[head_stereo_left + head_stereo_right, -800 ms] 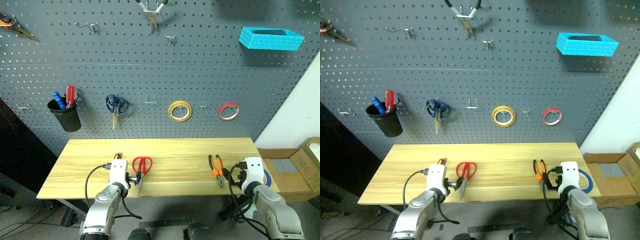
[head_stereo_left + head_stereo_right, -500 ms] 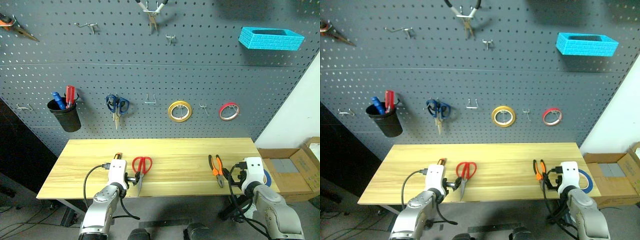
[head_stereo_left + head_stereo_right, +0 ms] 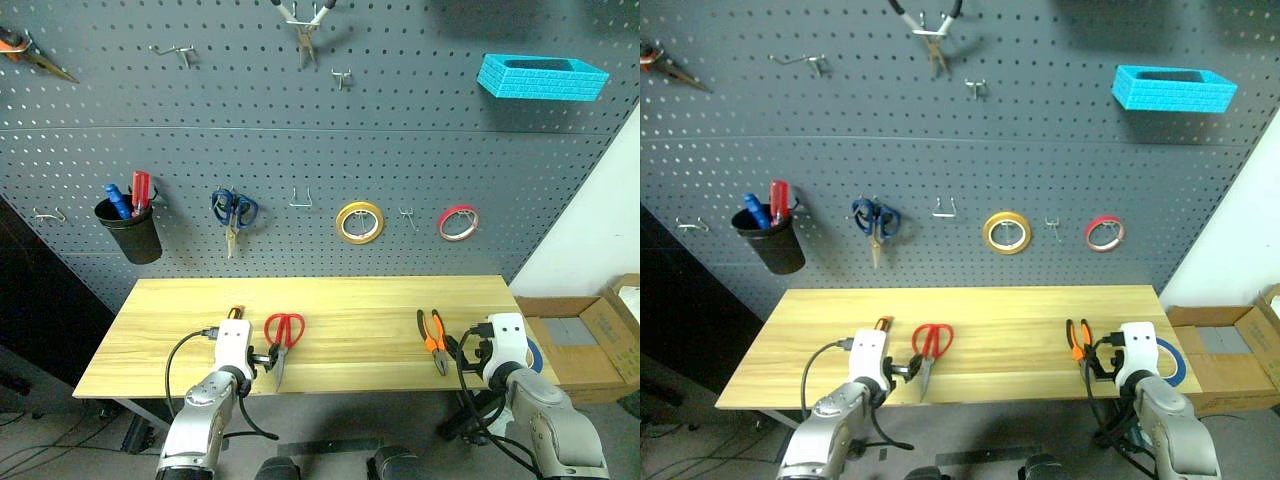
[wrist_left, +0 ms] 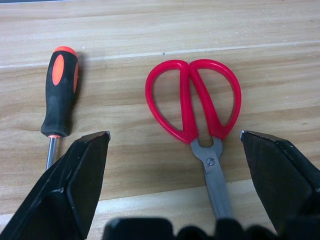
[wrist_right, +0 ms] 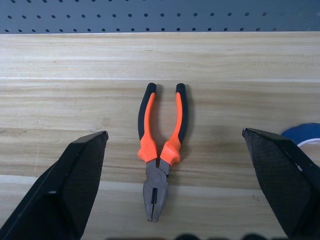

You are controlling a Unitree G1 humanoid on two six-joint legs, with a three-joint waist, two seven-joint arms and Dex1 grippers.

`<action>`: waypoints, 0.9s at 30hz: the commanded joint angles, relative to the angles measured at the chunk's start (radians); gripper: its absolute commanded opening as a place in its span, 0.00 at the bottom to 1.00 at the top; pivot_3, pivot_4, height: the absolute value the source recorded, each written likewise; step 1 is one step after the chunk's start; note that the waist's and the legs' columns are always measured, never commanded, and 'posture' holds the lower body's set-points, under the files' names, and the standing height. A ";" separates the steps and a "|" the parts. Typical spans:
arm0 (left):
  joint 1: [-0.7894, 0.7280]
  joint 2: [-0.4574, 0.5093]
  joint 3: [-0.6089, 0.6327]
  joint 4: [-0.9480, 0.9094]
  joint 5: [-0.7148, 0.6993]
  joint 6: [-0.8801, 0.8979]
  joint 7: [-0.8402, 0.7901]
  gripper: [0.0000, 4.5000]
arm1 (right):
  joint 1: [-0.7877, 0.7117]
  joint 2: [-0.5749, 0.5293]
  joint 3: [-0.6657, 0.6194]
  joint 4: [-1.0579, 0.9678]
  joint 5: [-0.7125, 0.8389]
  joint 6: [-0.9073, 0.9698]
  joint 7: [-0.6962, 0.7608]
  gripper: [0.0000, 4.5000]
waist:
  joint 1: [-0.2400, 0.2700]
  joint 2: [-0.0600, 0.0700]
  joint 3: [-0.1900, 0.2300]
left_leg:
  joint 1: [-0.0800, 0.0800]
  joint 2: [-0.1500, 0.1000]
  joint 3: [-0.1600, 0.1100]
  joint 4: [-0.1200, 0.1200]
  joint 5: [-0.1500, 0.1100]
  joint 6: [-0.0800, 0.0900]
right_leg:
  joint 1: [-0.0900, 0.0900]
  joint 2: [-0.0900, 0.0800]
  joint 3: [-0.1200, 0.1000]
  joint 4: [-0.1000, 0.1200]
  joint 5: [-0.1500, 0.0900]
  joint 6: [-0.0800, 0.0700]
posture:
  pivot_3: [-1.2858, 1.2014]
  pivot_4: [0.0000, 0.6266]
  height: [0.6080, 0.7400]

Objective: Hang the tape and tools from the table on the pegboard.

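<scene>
On the pale wood table point(image 3: 360, 300) lie the red-looped scissors point(image 4: 192, 107), with a small orange-and-black screwdriver point(image 4: 61, 90) to their left. My left gripper point(image 4: 174, 136) hovers open over the table's near edge, its fingers point(image 4: 75, 185) just left of the scissors' pivot without touching. Orange-and-black pliers point(image 5: 160, 150) lie toward the right end, jaws pointing at me. My right gripper point(image 5: 175, 134) stands open above them, holding nothing. The blue tape point(image 3: 535, 352) lies at the table's right end, mostly behind my right wrist. The dark grey pegboard point(image 3: 400, 150) rises behind the table.
On the pegboard hang a black cup point(image 3: 130, 235) of tools, blue-looped scissors point(image 3: 234, 210), a yellow roll point(image 3: 360, 221), a red-pink roll point(image 3: 458, 222), a turquoise basket point(image 3: 540, 76) and pliers point(image 3: 305, 25) at the top. Bare hooks point(image 3: 302, 200) sit between them. Cardboard boxes point(image 3: 590, 340) stand right of the table.
</scene>
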 commanded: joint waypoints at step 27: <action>-0.276 0.003 -0.312 -0.074 0.007 -0.086 -0.313 1.00 | -0.064 -0.165 -0.175 -0.111 0.060 0.285 0.011 1.00 | -0.009 0.006 0.083 | -0.001 0.000 0.001 -0.002 0.000 0.000 | 0.003 0.000 0.003 -0.008 0.000 0.001 | 0.52 0.32 1.00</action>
